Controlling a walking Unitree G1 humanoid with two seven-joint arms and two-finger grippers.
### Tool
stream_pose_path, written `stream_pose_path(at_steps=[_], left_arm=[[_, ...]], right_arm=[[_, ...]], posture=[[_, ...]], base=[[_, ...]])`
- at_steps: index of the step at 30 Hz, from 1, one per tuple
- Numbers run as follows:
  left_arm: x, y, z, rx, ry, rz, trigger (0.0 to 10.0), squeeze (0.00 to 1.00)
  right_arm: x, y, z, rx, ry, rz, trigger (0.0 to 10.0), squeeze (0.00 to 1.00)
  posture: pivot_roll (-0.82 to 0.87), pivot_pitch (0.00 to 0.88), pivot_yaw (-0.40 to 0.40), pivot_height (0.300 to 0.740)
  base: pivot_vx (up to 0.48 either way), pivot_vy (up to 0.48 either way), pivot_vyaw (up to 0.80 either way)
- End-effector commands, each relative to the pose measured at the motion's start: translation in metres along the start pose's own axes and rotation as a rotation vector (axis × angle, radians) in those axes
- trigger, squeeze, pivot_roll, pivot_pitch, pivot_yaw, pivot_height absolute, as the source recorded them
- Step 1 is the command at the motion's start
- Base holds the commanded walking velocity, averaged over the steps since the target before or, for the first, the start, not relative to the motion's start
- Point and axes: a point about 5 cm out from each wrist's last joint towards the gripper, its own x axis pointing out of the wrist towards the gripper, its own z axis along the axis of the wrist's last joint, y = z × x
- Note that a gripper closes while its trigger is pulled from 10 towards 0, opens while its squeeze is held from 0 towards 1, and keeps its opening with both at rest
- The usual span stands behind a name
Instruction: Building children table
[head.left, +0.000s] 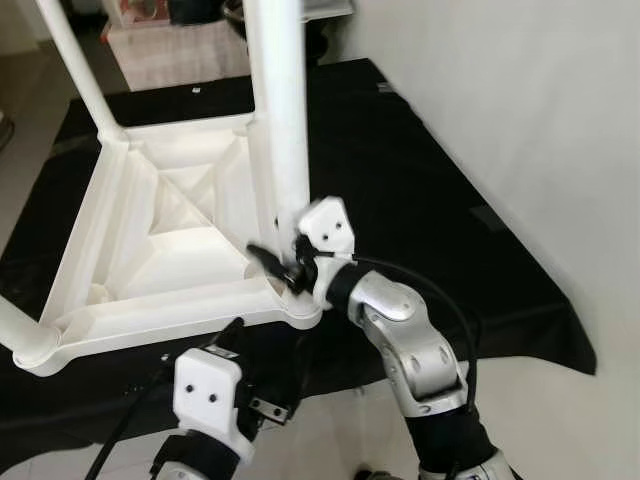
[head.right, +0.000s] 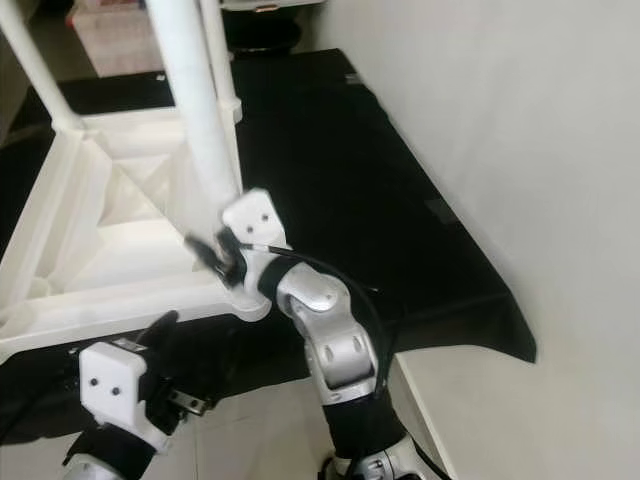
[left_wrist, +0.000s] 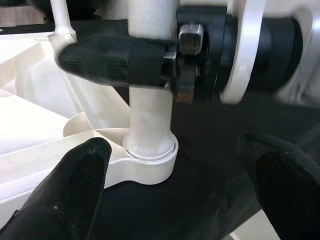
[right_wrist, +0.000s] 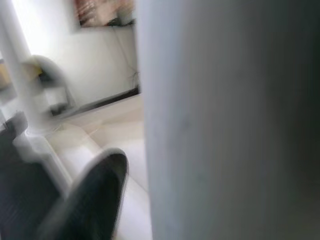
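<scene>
A black cloth (head.left: 420, 180) covers a raised surface beside a white wall (head.left: 540, 120). On it the white table (head.left: 150, 250) lies upside down, legs up. The right gripper (head.left: 283, 262) clamps the near corner leg (head.left: 275, 110) just above its socket. The left gripper (left_wrist: 170, 175) hangs open below that corner.

white table (head.left: 150, 240), black mat (head.left: 420, 200), black fingers (left_wrist: 75, 190)
</scene>
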Motion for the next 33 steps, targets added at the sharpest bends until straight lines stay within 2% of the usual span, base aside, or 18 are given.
stream_pose_path(at_steps=[1, 2, 3, 4, 5, 6, 7, 8, 9, 11, 13, 15, 20, 21, 25, 30, 32, 33], left_arm=[[-0.002, 0.0, -0.004, -0.011, 0.029, 0.006, 10.0, 0.0], [-0.002, 0.0, -0.004, -0.011, 0.029, 0.006, 10.0, 0.0], [-0.003, -0.001, -0.003, -0.013, 0.029, 0.006, 10.0, 0.0], [-0.003, -0.001, -0.003, -0.013, 0.029, 0.006, 10.0, 0.0], [-0.003, -0.001, -0.003, -0.015, 0.028, 0.006, 10.0, 0.0], [-0.003, -0.001, -0.003, -0.015, 0.028, 0.006, 10.0, 0.0], [-0.004, -0.002, -0.002, -0.018, 0.029, 0.005, 10.0, 0.0], [-0.004, -0.002, -0.002, -0.018, 0.029, 0.005, 10.0, 0.0], [-0.005, -0.004, -0.002, -0.02, 0.03, 0.004, 10.0, 0.0], [-0.005, -0.004, -0.002, -0.02, 0.03, 0.004, 10.0, 0.0], [-0.008, -0.006, 0.0, -0.022, 0.034, 0.005, 10.0, 0.0], [-0.011, -0.008, 0.001, -0.023, 0.038, 0.008, 10.0, 0.0], [-0.012, -0.009, 0.001, -0.024, 0.04, 0.009, 10.0, 0.0], [-0.013, -0.009, 0.002, -0.025, 0.042, 0.01, 10.0, 0.0], [-0.013, -0.01, 0.002, -0.026, 0.043, 0.01, 10.0, 0.0], [-0.013, -0.011, 0.002, -0.028, 0.046, 0.012, 10.0, 0.0], [-0.012, -0.011, 0.002, -0.03, 0.046, 0.013, 10.0, 0.0], [-0.012, -0.011, 0.002, -0.03, 0.046, 0.013, 10.0, 0.0]], right_arm=[[0.003, 0.001, 0.011, -0.012, -0.05, 0.125, 10.0, 1.0], [0.003, 0.001, 0.011, -0.012, -0.05, 0.125, 10.0, 1.0], [0.001, -0.009, 0.016, -0.028, -0.051, 0.214, 10.0, 1.0], [0.001, -0.009, 0.016, -0.028, -0.051, 0.214, 10.0, 1.0], [0.001, -0.023, 0.016, -0.05, -0.026, 0.286, 10.0, 1.0], [0.001, -0.023, 0.016, -0.05, -0.026, 0.286, 10.0, 1.0], [0.003, -0.035, 0.016, -0.066, -0.005, 0.348, 10.0, 0.07], [0.003, -0.035, 0.016, -0.066, -0.005, 0.348, 10.0, 0.07], [0.004, -0.042, 0.018, -0.077, 0.01, 0.413, 10.0, 0.0], [0.004, -0.042, 0.018, -0.077, 0.01, 0.413, 10.0, 0.0], [0.01, -0.047, 0.024, -0.071, 0.026, 0.525, 10.0, 0.0], [0.013, -0.048, 0.029, -0.06, 0.032, 0.586, 10.0, 0.0], [0.014, -0.05, 0.031, -0.05, 0.037, 0.624, 10.0, 0.0], [0.015, -0.05, 0.033, -0.038, 0.038, 0.648, 0.0, 0.0], [0.014, -0.052, 0.034, -0.034, 0.042, 0.681, 0.0, 0.0], [0.01, -0.061, 0.034, -0.044, 0.046, 0.703, 0.0, 0.0], [0.002, -0.073, 0.028, -0.08, 0.038, 0.538, 0.0, 0.0], [0.002, -0.073, 0.028, -0.08, 0.038, 0.538, 0.0, 0.0]], posture=[[0.02, 0.18, -0.008, 0.74], [0.02, 0.18, -0.008, 0.74], [0.02, 0.189, -0.012, 0.74], [0.02, 0.189, -0.012, 0.74], [0.03, 0.197, -0.015, 0.74], [0.03, 0.197, -0.015, 0.74], [0.04, 0.202, -0.021, 0.74], [0.04, 0.202, -0.021, 0.74], [0.04, 0.213, -0.023, 0.74], [0.04, 0.213, -0.023, 0.74], [0.06, 0.231, -0.03, 0.74], [0.07, 0.241, -0.032, 0.74], [0.07, 0.249, -0.035, 0.74], [0.07, 0.254, -0.036, 0.74], [0.07, 0.256, -0.036, 0.74], [0.06, 0.255, -0.035, 0.74], [0.05, 0.25, -0.037, 0.74], [0.05, 0.25, -0.037, 0.74]], base=[[0.0, 0.0, 0.0], [0.0, 0.0, 0.0], [0.0, 0.0, 0.0], [0.0, 0.0, 0.0], [0.0, 0.0, 0.0], [0.0, 0.0, 0.0], [0.0, 0.0, 0.0], [0.0, 0.0, 0.0], [0.0, 0.0, 0.0], [0.0, 0.0, 0.0], [0.0, 0.0, 0.0], [0.0, 0.0, 0.0], [0.0, 0.0, 0.0], [0.0, 0.0, 0.0], [0.0, 0.0, 0.0], [0.0, 0.0, 0.0], [0.0, 0.0, 0.0], [0.0, 0.0, 0.0]])
